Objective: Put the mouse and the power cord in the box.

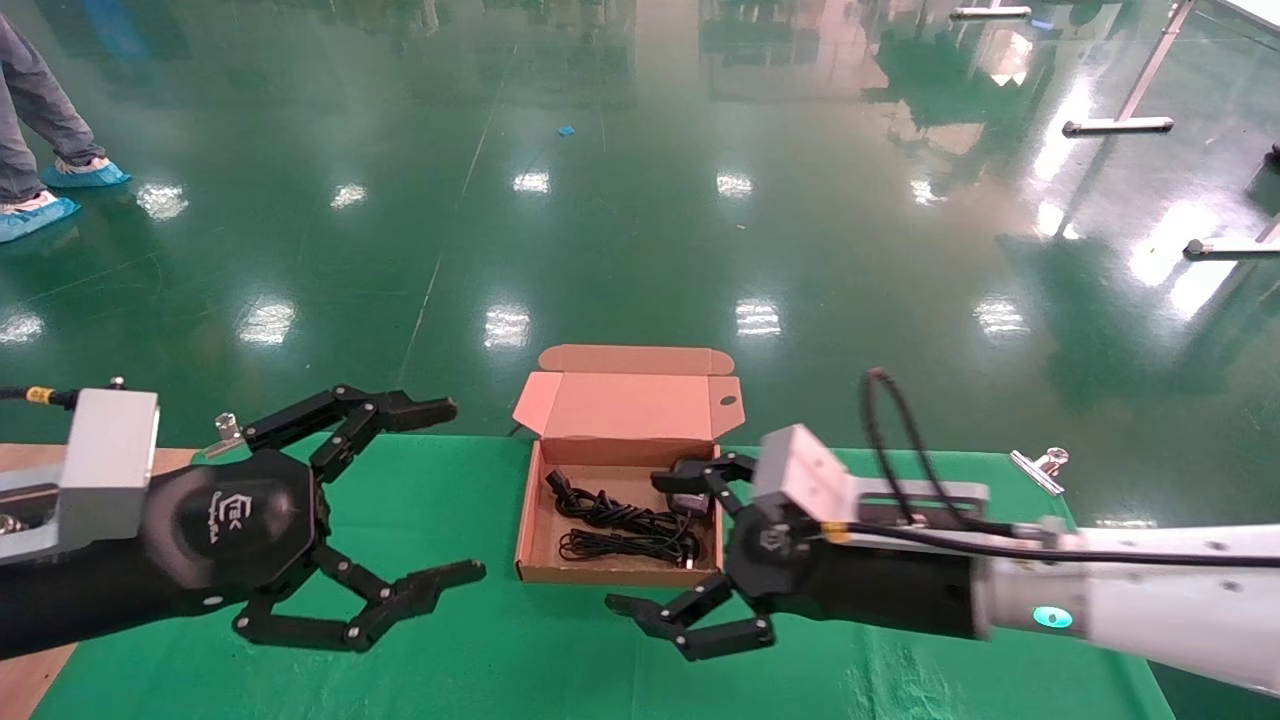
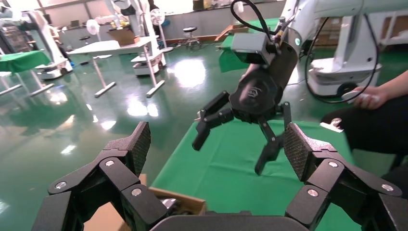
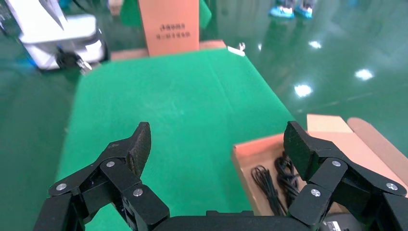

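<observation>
Power cord: thick black wavy cable bundle (image 1: 622, 530) lies inside the shallow brown cardboard box (image 1: 535, 570).
Mouse: small black mouse (image 1: 692, 502) in the box.
Right gripper (image 1: 668, 541): spread wide, empty, over the box edge.
Left gripper (image 1: 452, 490): wide, empty, beside the box.
Risk: right fingers could snag the cable or nudge the box.

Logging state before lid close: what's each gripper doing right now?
Left gripper: open, empty, over the green cloth left of the box.
Right gripper: open, empty, at the box's right edge.
</observation>
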